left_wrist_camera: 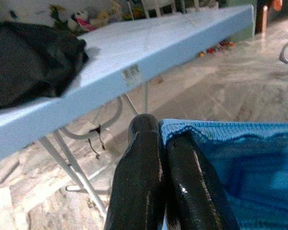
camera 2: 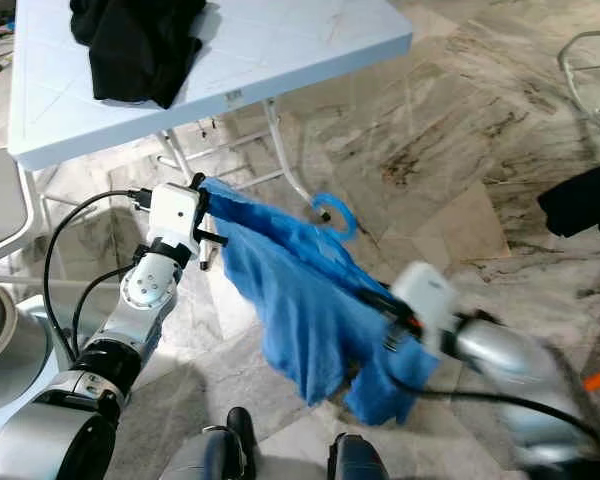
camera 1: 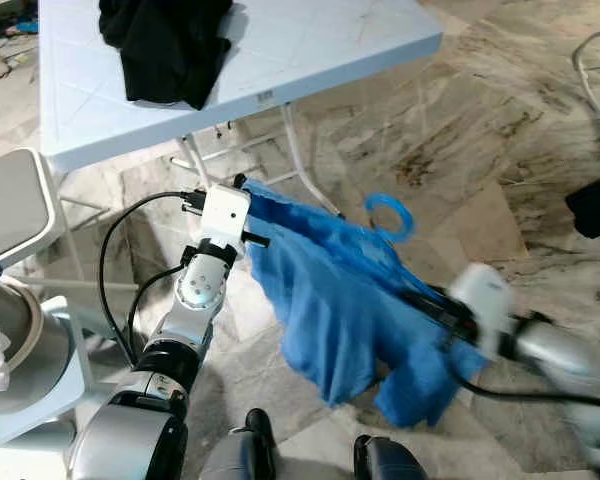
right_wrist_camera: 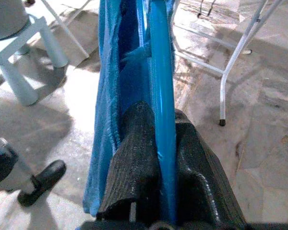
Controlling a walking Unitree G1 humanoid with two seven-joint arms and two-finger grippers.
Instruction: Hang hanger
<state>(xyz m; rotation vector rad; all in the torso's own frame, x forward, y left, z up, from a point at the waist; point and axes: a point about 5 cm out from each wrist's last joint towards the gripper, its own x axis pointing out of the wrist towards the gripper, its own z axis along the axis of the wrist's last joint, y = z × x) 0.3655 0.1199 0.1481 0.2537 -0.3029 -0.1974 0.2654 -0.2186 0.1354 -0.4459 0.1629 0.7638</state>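
A blue garment (camera 1: 330, 300) hangs on a blue plastic hanger whose hook (camera 1: 390, 215) sticks up above the cloth, over the marble floor. My left gripper (camera 1: 242, 190) is shut on the garment's upper left corner; in the left wrist view its fingers (left_wrist_camera: 149, 191) pinch the knitted blue edge (left_wrist_camera: 216, 132). My right gripper (camera 1: 435, 305) is shut on the hanger's bar at the lower right; in the right wrist view the blue bar (right_wrist_camera: 162, 96) runs between its pads (right_wrist_camera: 134, 158), with cloth (right_wrist_camera: 113, 86) draped beside it. The right arm looks blurred.
A light blue folding table (camera 1: 310, 40) stands just beyond, with a black garment (camera 1: 165, 45) heaped on it and white legs (camera 1: 300, 150) beneath. A grey chair (camera 1: 15, 200) and a small stool (camera 1: 40, 360) stand at my left. A dark cloth (camera 1: 595, 205) lies at the right edge.
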